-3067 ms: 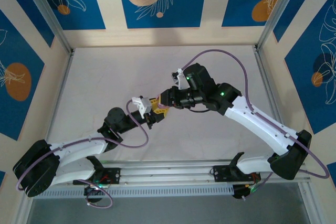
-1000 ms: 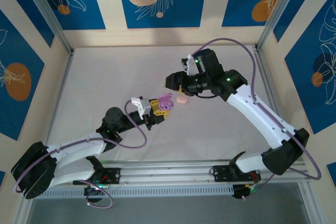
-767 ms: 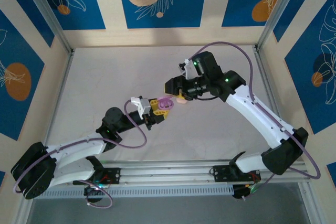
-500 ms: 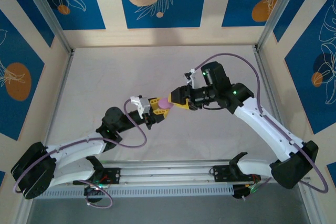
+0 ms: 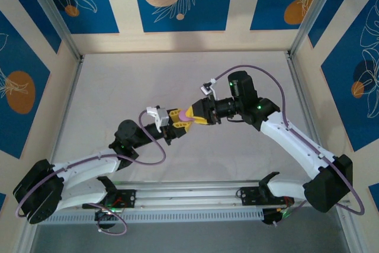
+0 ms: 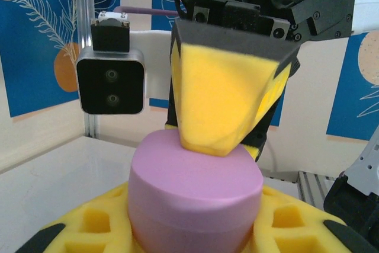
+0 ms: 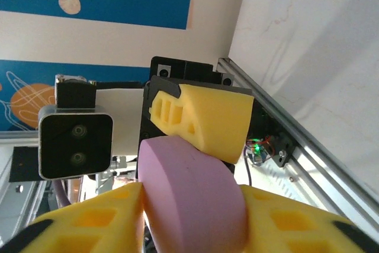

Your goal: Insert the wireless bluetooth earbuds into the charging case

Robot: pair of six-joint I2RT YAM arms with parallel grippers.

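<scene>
The charging case [image 6: 195,185], purple and round, is held between the pads of the left gripper [image 6: 192,226] and is also pinched by the right gripper [image 7: 189,217], one finger of which rests on its top. It is judged light, hard and smooth, likely to slip, so it is best gripped across its waist. One case and two grippers are counted; whether earbuds lie inside cannot be told

The top camera is looking down from above and behind over the table [image 5: 118,93]. The left wrist camera [image 7: 75,140] and right wrist camera [image 6: 111,78] are sitting very close to the case [image 6: 195,188], facing each other; all three views are sharing it.
</scene>
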